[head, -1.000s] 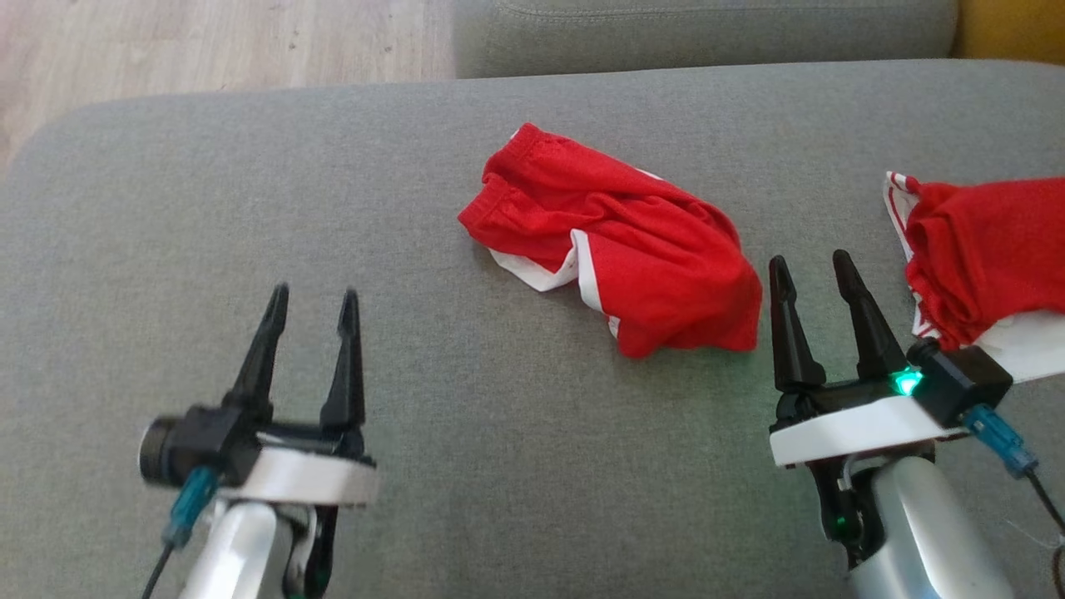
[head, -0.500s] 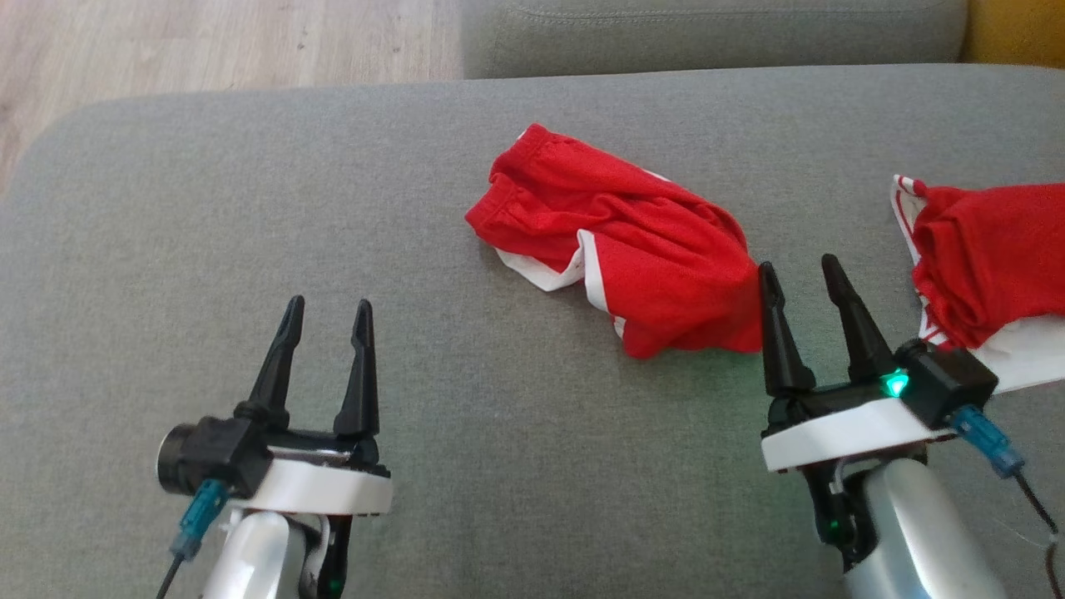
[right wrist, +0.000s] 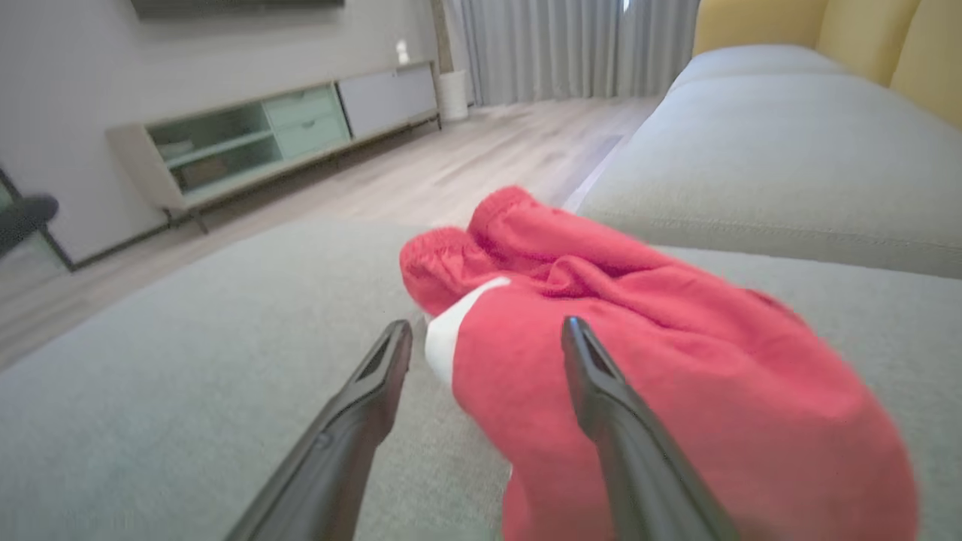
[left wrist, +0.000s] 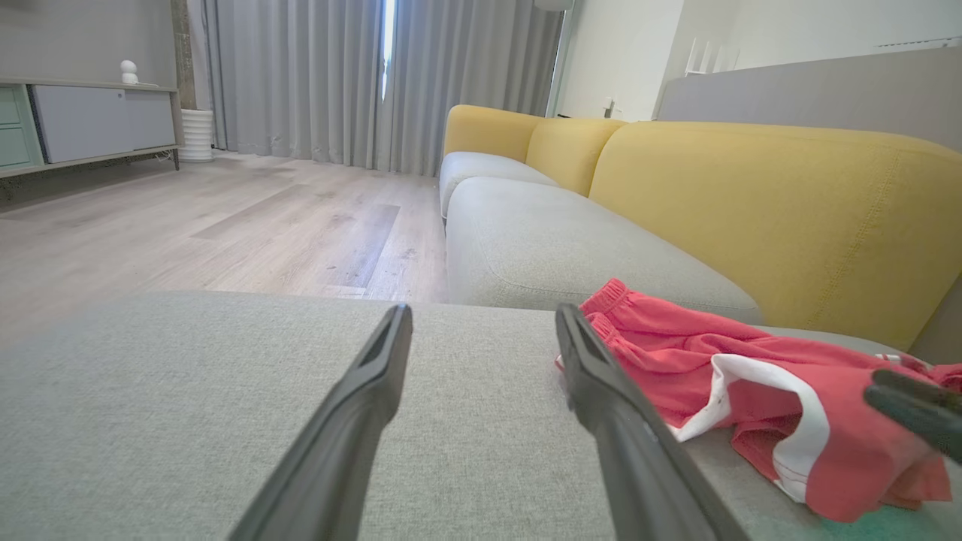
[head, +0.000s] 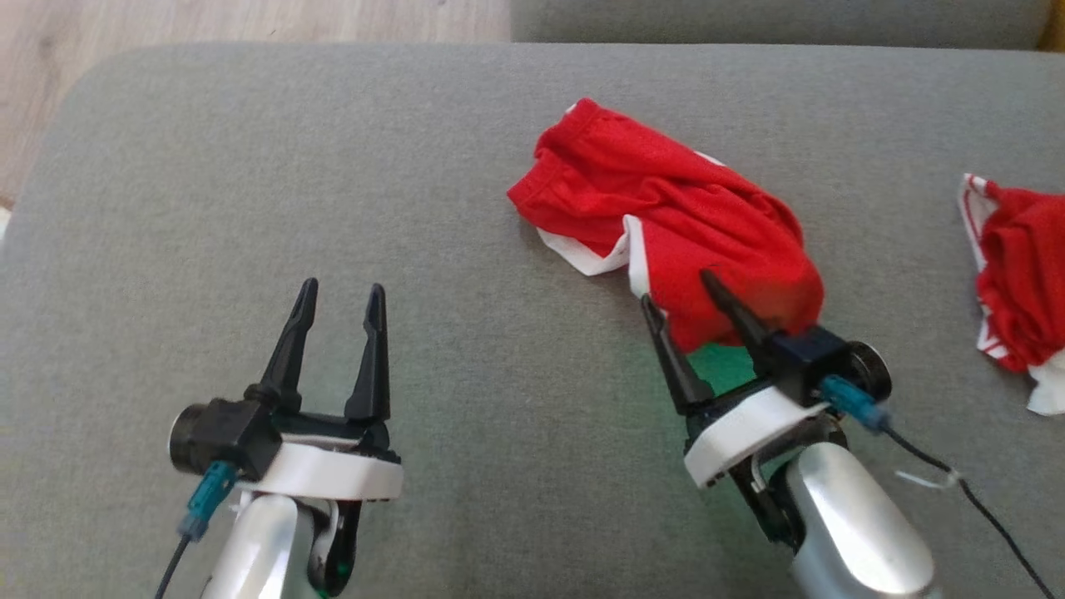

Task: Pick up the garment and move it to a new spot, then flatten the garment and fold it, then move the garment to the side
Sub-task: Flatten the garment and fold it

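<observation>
Currently the right gripper [head: 678, 291], lower right of centre in the head view, stands spread, one finger beside and one over the near edge of the crumpled red garment [head: 666, 208] at upper centre. The left gripper [head: 343, 287], lower left, is also spread above the bare grey cushion [head: 250, 166]. A second red cloth [head: 1019, 274] lies at the right edge.

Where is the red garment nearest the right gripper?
In the head view, the red garment lies crumpled on the grey cushion, right of centre, just ahead of the open right gripper; a second red garment lies apart at the right edge.
</observation>
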Available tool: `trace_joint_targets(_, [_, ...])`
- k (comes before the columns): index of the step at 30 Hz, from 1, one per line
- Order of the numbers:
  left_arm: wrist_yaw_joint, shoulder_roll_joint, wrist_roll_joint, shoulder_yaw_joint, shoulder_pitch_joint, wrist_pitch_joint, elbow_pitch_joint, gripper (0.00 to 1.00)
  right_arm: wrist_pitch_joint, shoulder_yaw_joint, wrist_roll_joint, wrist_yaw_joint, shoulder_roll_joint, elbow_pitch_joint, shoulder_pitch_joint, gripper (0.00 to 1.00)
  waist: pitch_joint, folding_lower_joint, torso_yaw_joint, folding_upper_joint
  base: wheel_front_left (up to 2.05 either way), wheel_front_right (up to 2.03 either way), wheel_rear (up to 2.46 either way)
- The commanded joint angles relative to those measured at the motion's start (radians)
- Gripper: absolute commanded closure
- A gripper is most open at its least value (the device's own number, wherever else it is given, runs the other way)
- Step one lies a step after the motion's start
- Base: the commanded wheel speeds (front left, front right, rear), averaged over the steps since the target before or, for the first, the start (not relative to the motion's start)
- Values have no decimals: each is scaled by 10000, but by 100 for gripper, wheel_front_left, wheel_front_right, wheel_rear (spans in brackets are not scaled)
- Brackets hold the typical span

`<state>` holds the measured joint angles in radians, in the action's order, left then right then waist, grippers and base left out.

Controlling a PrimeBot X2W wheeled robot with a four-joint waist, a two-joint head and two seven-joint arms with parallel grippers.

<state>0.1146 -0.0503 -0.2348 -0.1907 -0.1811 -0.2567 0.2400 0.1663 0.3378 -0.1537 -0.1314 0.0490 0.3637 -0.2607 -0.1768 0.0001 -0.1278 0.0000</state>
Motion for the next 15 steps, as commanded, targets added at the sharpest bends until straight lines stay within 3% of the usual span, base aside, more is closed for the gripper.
trace_joint_targets(1, [27, -22, 127, 312, -405, -51, -252, 0, -136, 224, 330, 7, 12, 26, -381, 0, -103, -1, -163, 0, 0, 0, 0])
trace_joint_targets(9, [72, -3, 78, 261, -490, -51, -234, 0, -529, -169, 1181, 7, 12, 1643, -1154, 0, -180, -1, -483, 0, 0, 0, 0])
trace_joint_targets(10, [74, -3, 60, 256, -488, -51, -244, 0, -485, -235, 1191, 7, 12, 1781, -1233, 7, -182, -1, -487, 0, 0, 0, 0])
trace_joint_targets(11, [73, -2, 45, 262, -484, -51, -250, 0, -438, -259, 1190, 7, 12, 1898, -1301, 65, -178, -1, -475, 0, 0, 0, 0])
trace_joint_targets(12, [64, -2, 33, 285, -478, -51, -250, 0, -371, -275, 1158, 7, 12, 1976, -1352, 100, -170, -1, -441, 0, 0, 0, 0])
trace_joint_targets(15, [37, -1, 17, 358, -445, -51, -244, 0, -218, -249, 919, 7, 12, 2106, -1385, 100, -113, -1, -230, 0, 0, 0, 0])
